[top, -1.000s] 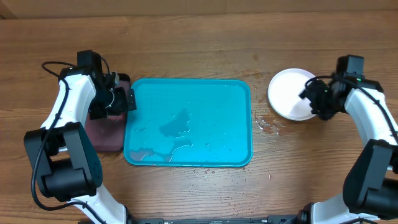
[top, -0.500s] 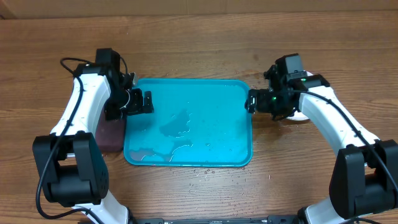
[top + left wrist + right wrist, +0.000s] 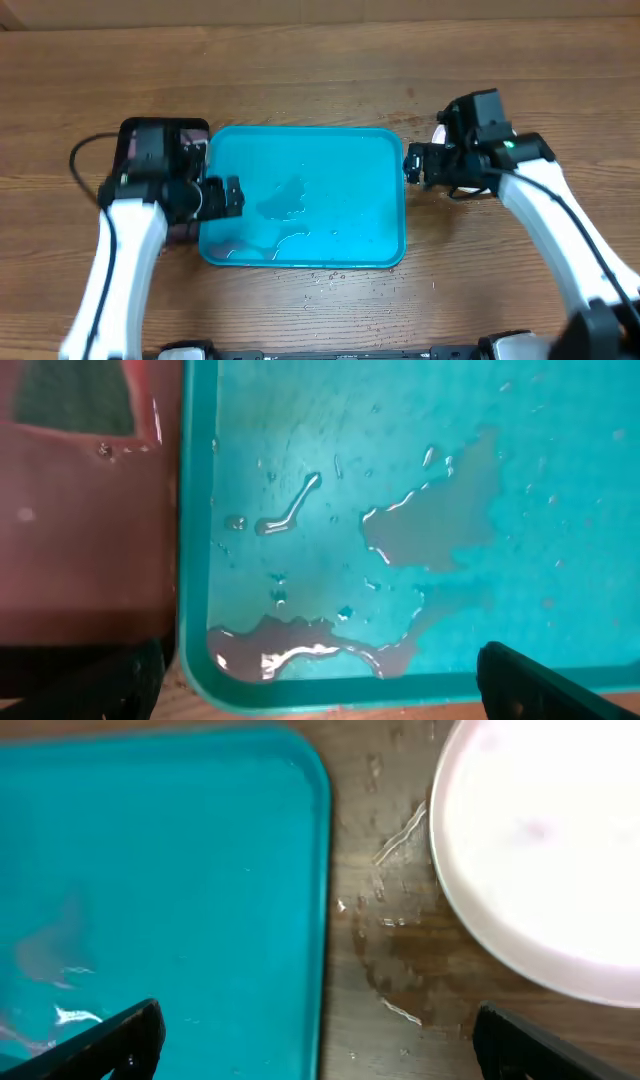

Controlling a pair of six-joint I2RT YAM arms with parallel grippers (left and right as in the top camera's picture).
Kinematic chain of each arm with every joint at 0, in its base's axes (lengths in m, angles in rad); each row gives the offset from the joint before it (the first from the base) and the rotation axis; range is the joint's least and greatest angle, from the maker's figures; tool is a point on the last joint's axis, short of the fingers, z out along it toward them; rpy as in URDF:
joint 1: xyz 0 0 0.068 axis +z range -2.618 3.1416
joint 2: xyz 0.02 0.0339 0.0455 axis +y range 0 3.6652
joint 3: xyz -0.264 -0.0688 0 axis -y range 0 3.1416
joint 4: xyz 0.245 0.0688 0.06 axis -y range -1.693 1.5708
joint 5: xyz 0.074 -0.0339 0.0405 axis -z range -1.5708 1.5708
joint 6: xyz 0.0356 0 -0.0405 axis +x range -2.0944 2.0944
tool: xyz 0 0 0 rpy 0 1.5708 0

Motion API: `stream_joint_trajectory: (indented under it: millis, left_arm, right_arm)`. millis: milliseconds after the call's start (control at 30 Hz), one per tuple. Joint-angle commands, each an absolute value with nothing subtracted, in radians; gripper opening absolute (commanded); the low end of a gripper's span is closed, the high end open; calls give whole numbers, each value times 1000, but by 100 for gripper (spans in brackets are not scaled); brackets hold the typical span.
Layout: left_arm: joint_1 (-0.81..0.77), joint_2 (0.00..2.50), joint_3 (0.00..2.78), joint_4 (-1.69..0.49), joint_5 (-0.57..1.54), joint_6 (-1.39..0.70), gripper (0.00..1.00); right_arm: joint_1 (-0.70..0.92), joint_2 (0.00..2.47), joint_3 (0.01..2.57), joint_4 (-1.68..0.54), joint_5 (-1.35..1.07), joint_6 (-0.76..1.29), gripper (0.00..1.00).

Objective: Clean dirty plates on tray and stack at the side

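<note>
Mid-table: large bright turquoise rectangular plastic tray [image 3: 340,165] with rounded corners and a raised rim, lying flat on the brown wooden table [image 3: 300,60]. Holds thin puddles of water [image 3: 440,520] left of centre and in the near-left corner, with fine droplets scattered around.

Just off its left edge: smaller pinkish tray with a black rim [image 3: 80,550], close against the turquoise rim; touching or not, cannot tell.

Over the tray's left part: left gripper [image 3: 228,197], spread wide, gripping nothing. Seen from the left wrist as 2 dark fingertips [image 3: 540,680] at the bottom corners, the tray's near-left corner between them.

At the tray's right edge: right gripper [image 3: 413,165], likewise spread wide with nothing held. Seen from the right wrist as 2 dark fingertips [image 3: 110,1040] far apart, above the right rim and wet wood.

Right of the tray, apart from it: round white plastic plate [image 3: 540,850], resting on the wood, mostly hidden under the right arm from overhead. Faint pinkish tinge on top. Any plates beneath: cannot tell. Between plate and tray: streaks and drops of water [image 3: 395,925] on the wood.
</note>
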State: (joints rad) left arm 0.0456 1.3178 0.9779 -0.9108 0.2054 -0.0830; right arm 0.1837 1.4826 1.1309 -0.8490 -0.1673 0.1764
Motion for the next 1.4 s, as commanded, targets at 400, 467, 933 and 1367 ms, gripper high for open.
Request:
stream_joint_trajectory:
  millis: [400, 467, 933, 1367]
  left_arm:
    - [45, 669, 683, -727, 180, -33, 100]
    - [45, 674, 683, -731, 180, -33, 100]
    - [45, 722, 683, -749, 180, -33, 100]
    - [45, 763, 683, -753, 180, -33, 100]
  right_arm:
    - [190, 807, 796, -659, -23, 183, 100]
    - [190, 801, 796, -667, -25, 183, 100]
    - [190, 924, 796, -667, -24, 182, 100]
    - [189, 931, 784, -646, -14, 181, 100]
